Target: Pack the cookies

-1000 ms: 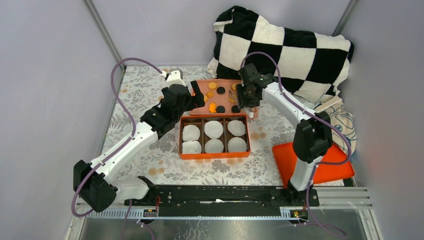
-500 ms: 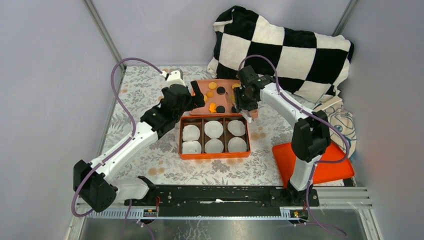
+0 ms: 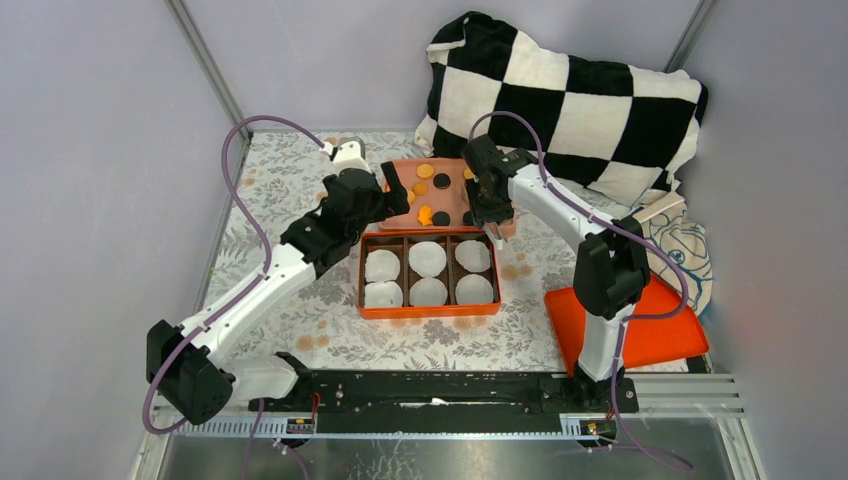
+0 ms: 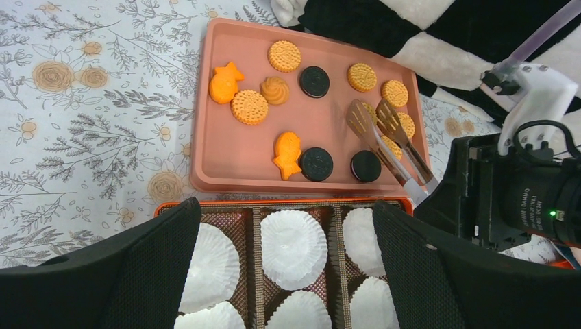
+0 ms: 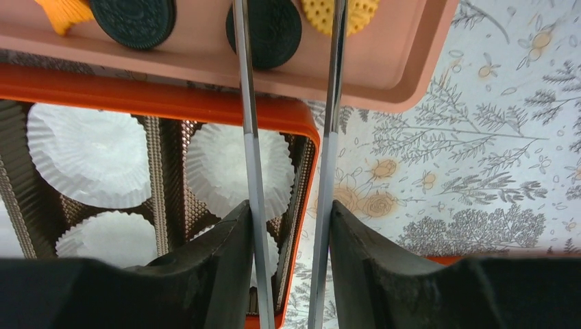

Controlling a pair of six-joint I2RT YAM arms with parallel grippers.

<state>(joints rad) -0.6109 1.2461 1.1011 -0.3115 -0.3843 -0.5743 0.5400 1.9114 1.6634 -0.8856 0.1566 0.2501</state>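
right jaws: pinch the tongs (image 4: 387, 140), tips over the cookies (image 4: 249, 107), likely to pick 1
left jaws: wide, holding nothing, hover above the box (image 3: 430, 313)
6 liners (image 4: 293, 247): no cookie yet

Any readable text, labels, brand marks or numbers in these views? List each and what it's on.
No text reads clearly in any view.
White print on the right arm's black housing: too small and blurred to read.
Embossed faces of the black cookies: pattern only, no legible letters.
Tongs: no marking visible.
Blue drawing on the cloth at the right: no readable words.
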